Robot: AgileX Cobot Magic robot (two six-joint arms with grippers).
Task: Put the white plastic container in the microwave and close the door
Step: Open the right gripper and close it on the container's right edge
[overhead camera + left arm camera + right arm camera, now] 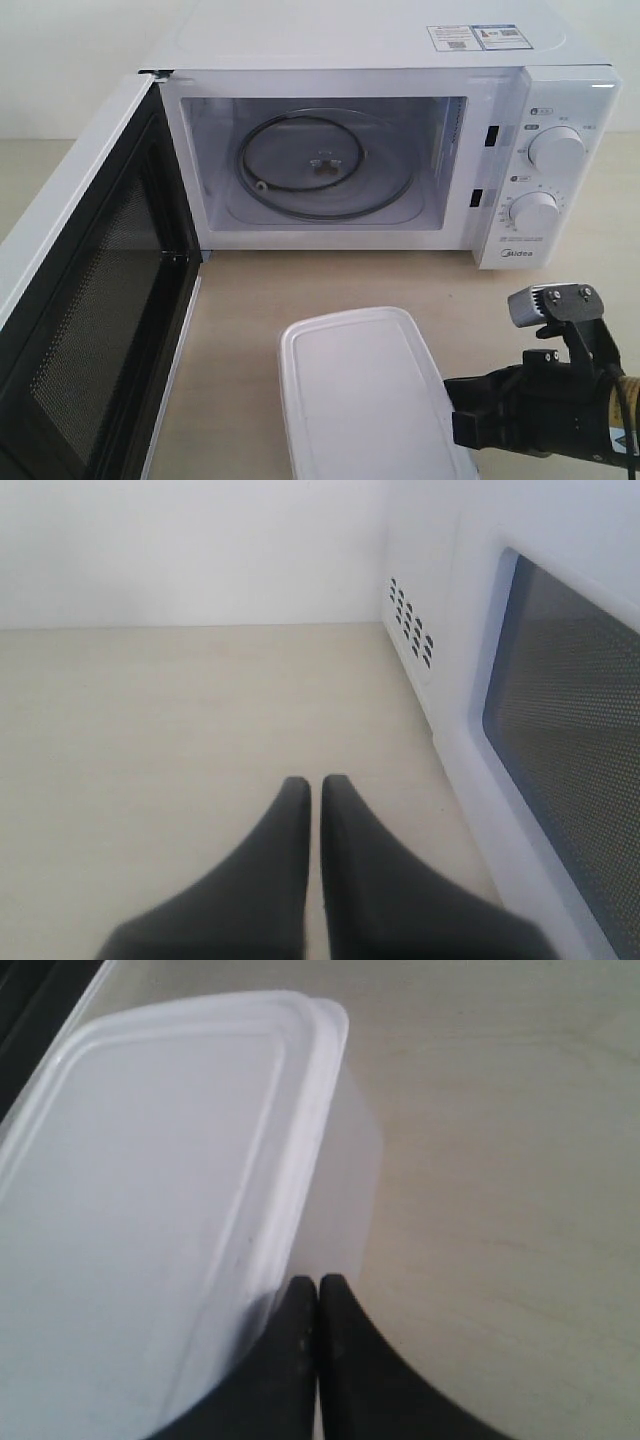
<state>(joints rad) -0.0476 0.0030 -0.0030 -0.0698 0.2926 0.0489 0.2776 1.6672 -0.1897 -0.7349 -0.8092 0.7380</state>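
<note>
The step in hand looks like getting hold of the white plastic container (pixel 360 400) so it can go into the microwave (pixel 330 35). The door (pixel 90 300) stands wide open and the glass turntable (pixel 325 165) is bare. The right end effector (pixel 318 1282) is clenched on nothing. It should open first, straddle the container's rimmed edge, close firmly under the lid lip, then lift level over the cavity sill. The container lies flat on the counter (pixel 300 285) in front of the microwave, just beside the right end effector on its left-arm side. The tips seem to meet the side wall under the lid rim, though contact is hard to confirm. The left end effector (pixel 315 785) is also clenched and empty, near the door's outer face.
</note>
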